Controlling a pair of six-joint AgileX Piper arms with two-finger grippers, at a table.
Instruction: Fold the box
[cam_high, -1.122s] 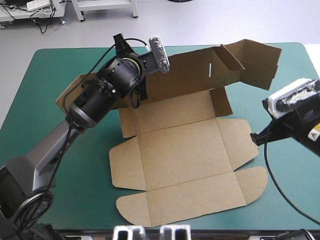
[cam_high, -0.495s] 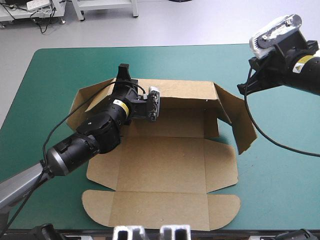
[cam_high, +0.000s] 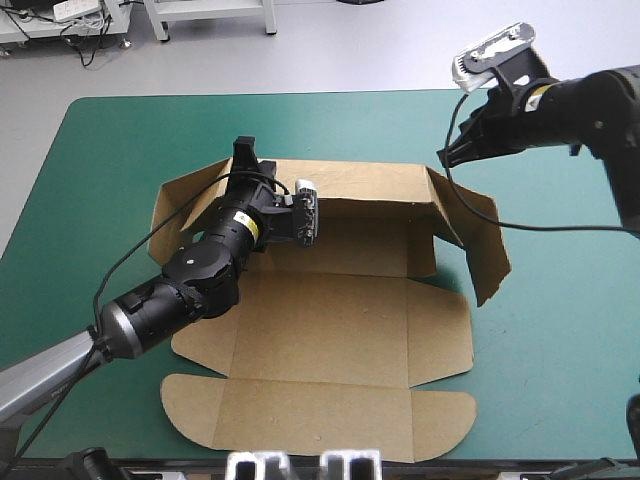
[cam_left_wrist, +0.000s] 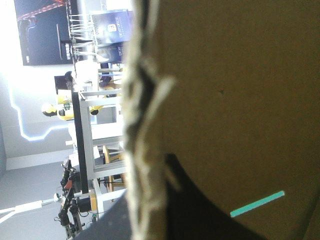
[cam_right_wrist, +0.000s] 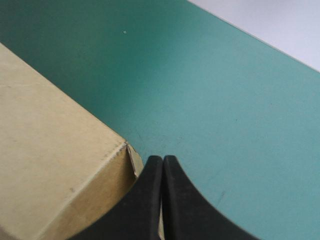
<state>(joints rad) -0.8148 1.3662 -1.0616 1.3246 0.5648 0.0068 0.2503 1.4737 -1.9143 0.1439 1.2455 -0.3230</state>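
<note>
The brown box (cam_high: 340, 330) lies as an open sheet on the teal-green cover (cam_high: 560, 350). Its back wall (cam_high: 370, 185) is raised, and the right side flap (cam_high: 482, 240) stands tilted. My left gripper (cam_high: 244, 160) is at the back wall's left part. In the left wrist view it (cam_left_wrist: 150, 192) is shut on the box (cam_left_wrist: 240, 100), whose ragged edge runs between the black fingers. My right gripper (cam_high: 444, 160) hovers at the wall's right corner. Its fingers meet in a point (cam_right_wrist: 162, 159) beside the box corner (cam_right_wrist: 120, 150), with nothing seen between them.
The rounded lid flap (cam_high: 320, 420) lies flat near the table's front edge. Bare teal-green cover (cam_right_wrist: 225, 100) stretches ahead of and beside the right gripper. The left side flap (cam_high: 175, 205) leans outward behind the left arm.
Earlier the back wall was lifted high; it now stands lower, and the box sits squarer and nearer the front. The right gripper rose from the table's right side and moved to the back right corner.
</note>
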